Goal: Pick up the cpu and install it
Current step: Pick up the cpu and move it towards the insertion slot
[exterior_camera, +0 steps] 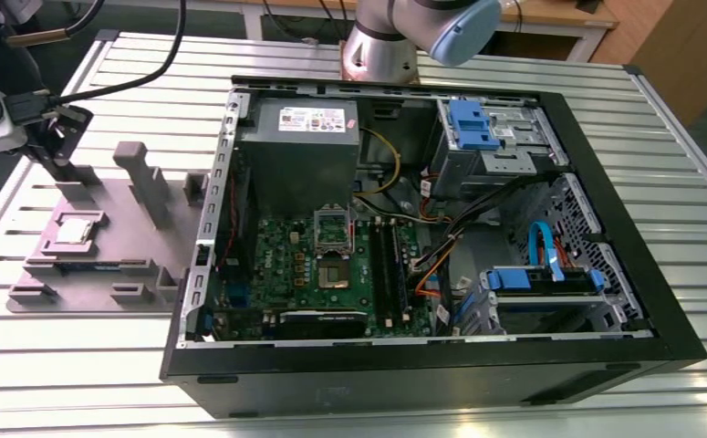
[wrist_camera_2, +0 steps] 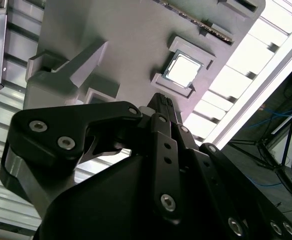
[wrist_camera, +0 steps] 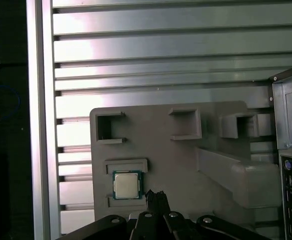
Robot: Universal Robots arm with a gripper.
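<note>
Cpu (wrist_camera: 127, 184) lies just past the gripper (wrist_camera: 155, 196), fingers together and empty, seated flat in a framed pocket of the holder plate (wrist_camera: 160, 150), likely to keep it square, with the open computer case (exterior_camera: 426, 370) farther along the table (exterior_camera: 86, 365).

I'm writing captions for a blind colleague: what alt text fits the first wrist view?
The gripper hovers near the cpu, which sits in a recess of a grey fixture plate on a slatted metal table; a computer case stands next to the plate.
</note>
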